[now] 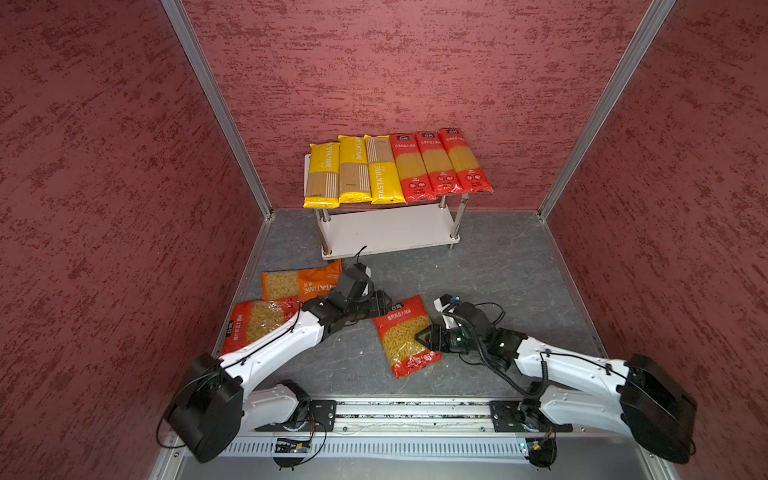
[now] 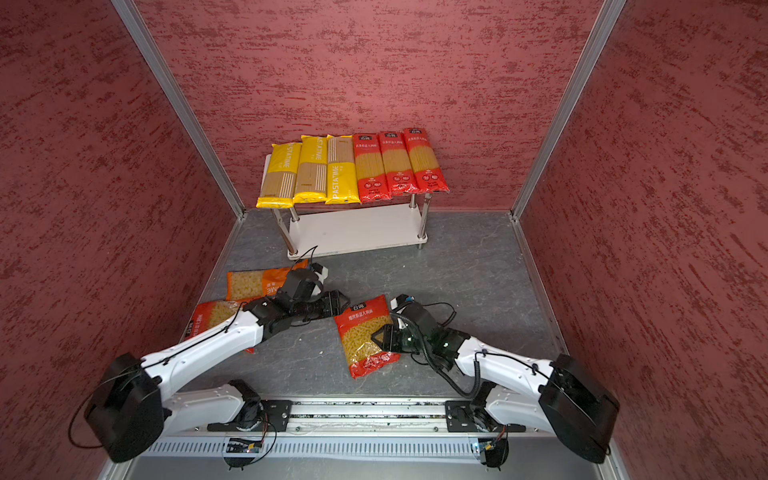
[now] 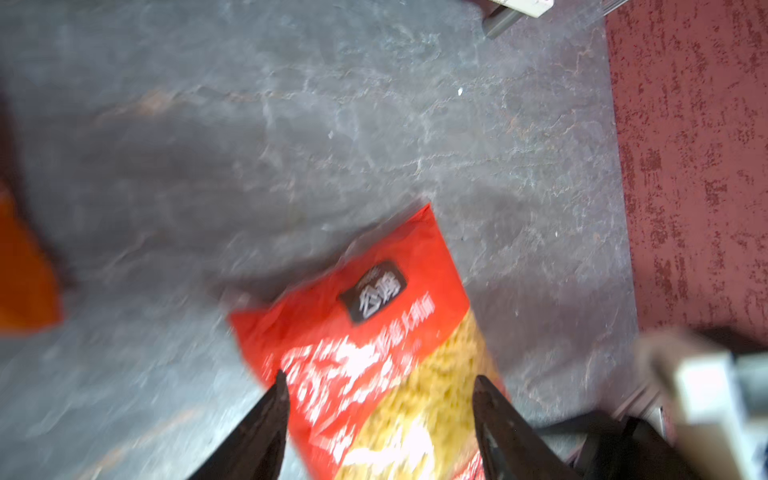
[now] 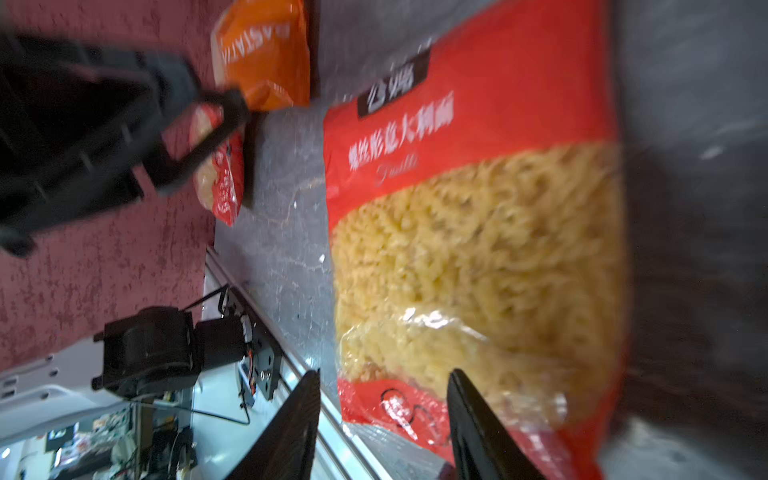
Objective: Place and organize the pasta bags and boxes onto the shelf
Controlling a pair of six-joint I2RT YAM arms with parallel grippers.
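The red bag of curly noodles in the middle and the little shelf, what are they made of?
The red bag looks like thin glossy plastic film: it crinkles, glints, and a clear window shows the pasta. The shelf has white boards, maybe painted wood or plastic, and mirror-shiny posts, likely chromed metal.

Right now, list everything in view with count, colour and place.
shelf: one, white boards, chrome posts, far end
yellow PASTATIME spaghetti packs: three, yellow, shelf top, left half
red spaghetti bags: three, red, shelf top, right half
orange short-pasta bag: one, orange, floor, left near shelf
red short-pasta bag: one, red, floor, partly under left arm
red fusilli bag: one, red, middle of floor
walls: three, dark red, surrounding
left gripper: one, black, open, over fusilli bag's top
right gripper: one, black, open, over fusilli bag's side
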